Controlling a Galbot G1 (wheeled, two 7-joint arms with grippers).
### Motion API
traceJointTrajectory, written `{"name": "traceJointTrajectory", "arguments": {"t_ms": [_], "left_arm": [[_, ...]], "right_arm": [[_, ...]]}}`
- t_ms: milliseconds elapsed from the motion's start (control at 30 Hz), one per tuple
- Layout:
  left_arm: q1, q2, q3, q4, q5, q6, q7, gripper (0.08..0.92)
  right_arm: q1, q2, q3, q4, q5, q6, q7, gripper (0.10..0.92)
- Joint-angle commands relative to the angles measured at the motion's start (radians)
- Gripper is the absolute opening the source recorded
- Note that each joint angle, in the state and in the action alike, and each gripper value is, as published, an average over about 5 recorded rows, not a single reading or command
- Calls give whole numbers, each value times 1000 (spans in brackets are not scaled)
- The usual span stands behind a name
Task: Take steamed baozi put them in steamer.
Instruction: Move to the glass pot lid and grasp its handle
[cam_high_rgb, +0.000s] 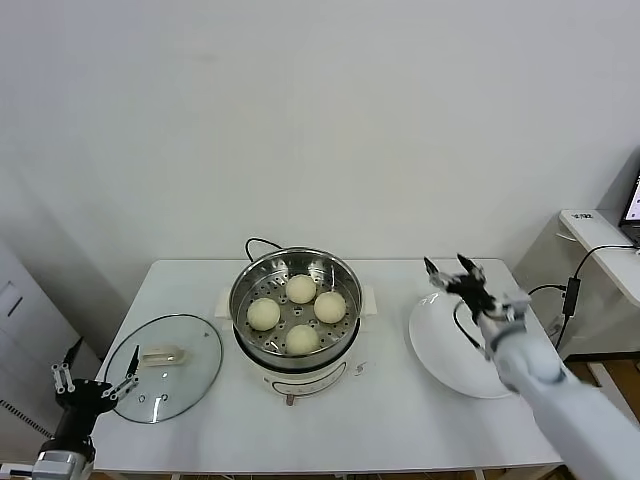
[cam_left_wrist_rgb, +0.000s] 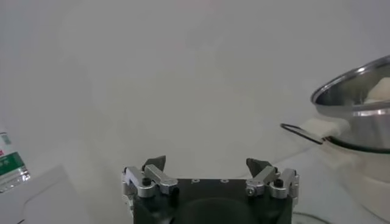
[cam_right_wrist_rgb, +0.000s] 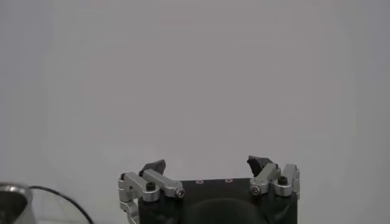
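Note:
Several cream-white baozi (cam_high_rgb: 297, 313) lie on the perforated tray inside the shiny steel steamer (cam_high_rgb: 241, 290) on its white base at the table's middle. The steamer's rim (cam_left_wrist_rgb: 350, 91) with a baozi inside also shows in the left wrist view. My right gripper (cam_high_rgb: 455, 270) is open and empty, raised above the far edge of the bare white plate (cam_high_rgb: 440, 345) at the right. My left gripper (cam_high_rgb: 97, 380) is open and empty, raised at the table's left front corner beside the glass lid (cam_high_rgb: 190, 370).
The round glass lid with its white handle (cam_high_rgb: 162, 355) lies flat on the left of the table. A black cord (cam_high_rgb: 262, 242) runs behind the steamer. A side desk with a cable (cam_high_rgb: 590, 250) stands at the far right. The wall is close behind.

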Motion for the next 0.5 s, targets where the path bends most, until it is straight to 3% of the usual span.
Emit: {"name": "traceJointTrajectory", "arguments": {"t_ms": [33,267,500], "left_arm": [[-18,16,-21,125,251,-211,-9,823],[-40,101,-32,324,590,-413,-104,823],[-97,150,14,391,918,-427,-245,823]], "right_arm": [[-677,145,531,296,-141,27,-34,823],[-826,242,632,403,-149,3,-64,823],[-842,302,630,434,-190,-11,-67,823]]}}
